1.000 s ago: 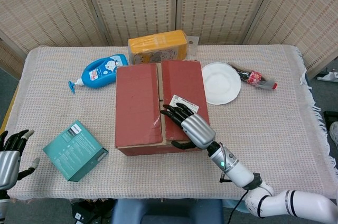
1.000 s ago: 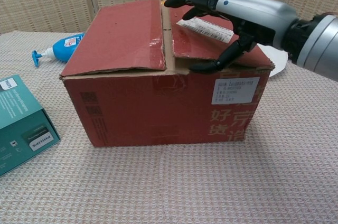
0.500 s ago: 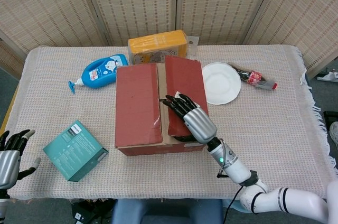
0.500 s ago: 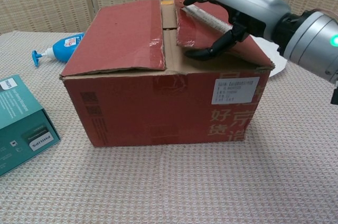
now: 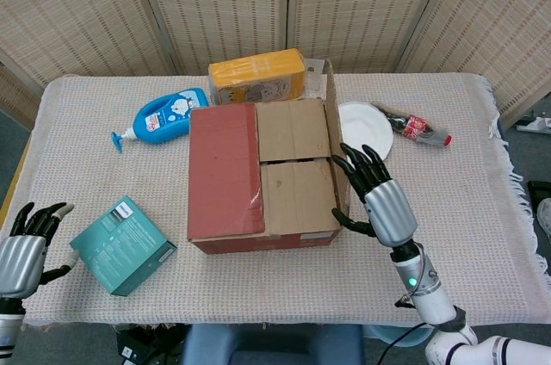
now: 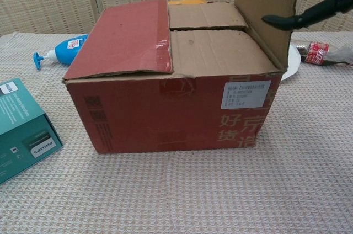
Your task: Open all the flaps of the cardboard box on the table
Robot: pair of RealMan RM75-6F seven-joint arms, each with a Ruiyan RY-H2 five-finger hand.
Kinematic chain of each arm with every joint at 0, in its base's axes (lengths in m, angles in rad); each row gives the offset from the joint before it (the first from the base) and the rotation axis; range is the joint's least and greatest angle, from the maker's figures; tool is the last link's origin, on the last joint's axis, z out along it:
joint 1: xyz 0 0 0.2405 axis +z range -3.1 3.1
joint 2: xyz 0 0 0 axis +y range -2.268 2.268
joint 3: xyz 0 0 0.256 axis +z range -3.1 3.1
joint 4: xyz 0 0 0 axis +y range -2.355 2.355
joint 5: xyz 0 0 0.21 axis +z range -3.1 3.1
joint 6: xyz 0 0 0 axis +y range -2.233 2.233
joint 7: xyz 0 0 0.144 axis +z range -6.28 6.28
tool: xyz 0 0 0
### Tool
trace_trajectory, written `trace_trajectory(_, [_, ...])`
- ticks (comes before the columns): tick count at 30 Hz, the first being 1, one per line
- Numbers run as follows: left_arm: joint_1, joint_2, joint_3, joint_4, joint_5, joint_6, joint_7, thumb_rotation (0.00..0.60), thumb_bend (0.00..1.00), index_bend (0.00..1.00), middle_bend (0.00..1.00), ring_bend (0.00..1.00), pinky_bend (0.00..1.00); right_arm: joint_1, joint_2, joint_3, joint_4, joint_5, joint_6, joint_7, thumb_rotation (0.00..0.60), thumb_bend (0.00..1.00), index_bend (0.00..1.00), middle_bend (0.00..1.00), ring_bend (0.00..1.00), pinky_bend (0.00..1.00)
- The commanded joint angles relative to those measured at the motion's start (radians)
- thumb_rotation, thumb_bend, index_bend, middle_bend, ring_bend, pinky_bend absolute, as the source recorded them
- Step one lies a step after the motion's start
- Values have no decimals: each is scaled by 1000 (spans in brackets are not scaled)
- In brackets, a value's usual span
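Observation:
The red cardboard box (image 5: 225, 171) (image 6: 165, 110) stands mid-table. Its left outer flap (image 5: 222, 167) (image 6: 124, 41) lies closed. The right outer flap (image 5: 332, 137) (image 6: 263, 5) stands upright, baring two brown inner flaps (image 5: 294, 163) (image 6: 218, 43) that lie flat. My right hand (image 5: 379, 201) (image 6: 309, 12) is just right of the raised flap: in the chest view its thumb crosses the flap's inner face, and its spread fingers are on the outer side, but it is open and does not grip the flap. My left hand (image 5: 26, 249) hovers at the table's near left corner, open, away from the box.
A teal carton (image 5: 122, 246) (image 6: 19, 129) lies left of the box. Behind the box are a blue pump bottle (image 5: 164, 115) (image 6: 66, 47) and a yellow pack (image 5: 258, 75). A white plate (image 5: 368, 128) and a cola bottle (image 5: 417, 126) (image 6: 325, 53) lie to the right.
My right hand swung the right outer flap from nearly flat to upright and moved right and outward with it, uncovering the inner flaps. The left hand shifted slightly.

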Motion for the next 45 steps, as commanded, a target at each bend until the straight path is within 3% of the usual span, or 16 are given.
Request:
trace_trajectory(1, [-8,1,0,-2,5,-8,-5,600,357,176,169,187,0,-64,43,-34,-31,-10,63,-31,600,275,61,46,82,31])
trace_trajectory(13, [-107,41,-26,-27,74,-84,-77,600,358,182,169,199,0,-234,146,-125,-91,-10,185,-26,600,275,52,45,67,31])
trace_trajectory(16, [-201,68,-54,-43,145,-148,-147,600,358,200,173,214,0,-271,205,-157,-120,-22,196,-2,600,275,52,45,67,31])
trace_trajectory(25, [-468,76,-119,-45,285,-322,-324,600,347,315,273,305,0,-310,316,-131,-174,-33,232,21,600,275,53,45,75,31])
trace_trajectory(37, [-782,-10,-161,-26,290,-589,-422,587,276,324,295,304,0,-329,349,-108,-163,1,199,77,600,274,53,45,73,31])
trace_trajectory(39, [-818,-20,-167,-20,268,-628,-426,575,273,324,295,301,0,-328,348,-104,-159,-1,194,82,600,275,53,45,73,31])
trace_trajectory(42, [-867,-42,-175,-6,238,-674,-426,416,246,317,292,254,0,-328,346,-99,-150,3,184,92,600,275,52,45,72,31])
trace_trajectory(45, [-914,-61,-175,9,209,-730,-404,385,241,291,257,200,0,-327,341,-94,-137,15,170,106,600,275,53,45,75,31])
